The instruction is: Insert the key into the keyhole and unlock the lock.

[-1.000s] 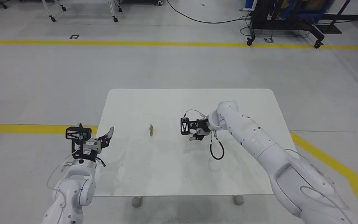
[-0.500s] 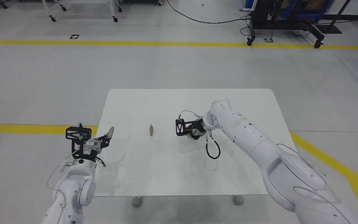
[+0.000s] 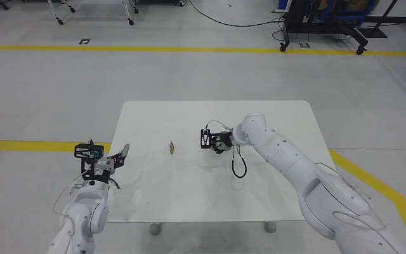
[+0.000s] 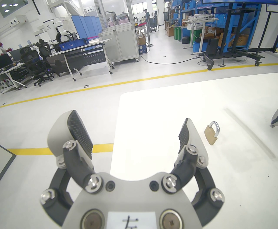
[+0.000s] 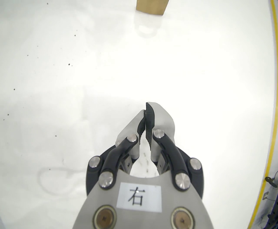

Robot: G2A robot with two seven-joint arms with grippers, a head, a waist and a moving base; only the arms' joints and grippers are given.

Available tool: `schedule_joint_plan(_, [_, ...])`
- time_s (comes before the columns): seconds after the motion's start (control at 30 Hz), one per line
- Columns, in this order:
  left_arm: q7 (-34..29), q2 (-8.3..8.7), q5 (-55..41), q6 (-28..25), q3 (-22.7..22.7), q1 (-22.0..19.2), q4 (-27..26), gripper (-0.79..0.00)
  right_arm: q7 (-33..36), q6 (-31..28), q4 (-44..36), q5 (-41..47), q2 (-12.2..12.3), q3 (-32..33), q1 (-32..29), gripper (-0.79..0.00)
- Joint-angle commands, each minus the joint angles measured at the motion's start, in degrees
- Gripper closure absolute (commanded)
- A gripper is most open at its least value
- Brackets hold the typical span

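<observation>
One padlock on white table.

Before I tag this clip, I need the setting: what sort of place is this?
Likely a robotics lab or industrial workshop: shelves of blue bins, yellow floor lines, and a distant white robot arm.

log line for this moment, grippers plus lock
left gripper: open, at edge of white table | right gripper: shut, over table, facing small brass padlock with silver shackle | padlock: on table, apart from both grippers
</observation>
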Motion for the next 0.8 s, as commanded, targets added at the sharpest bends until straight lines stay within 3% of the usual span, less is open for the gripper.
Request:
schedule_joint_plan(0.0, [0.00, 0.00, 0.00, 0.00, 0.00, 0.00, 0.00, -0.785, -6.10, 2.48, 0.01, -1.29, 0.86, 0.68, -1.10, 0.000])
schedule_joint_plan(0.23, [0.00, 0.00, 0.00, 0.00, 0.00, 0.00, 0.00, -0.785, -18.40, 8.61, 0.61, -2.50, 3.33, 3.51, -4.62, 0.000])
schedule_joint_plan(0.77, [-0.04, -0.04, -0.43, -0.29, 0.25, -0.10, -0.20, -0.785, -18.40, 8.61, 0.61, -2.50, 3.33, 3.51, -4.62, 0.000])
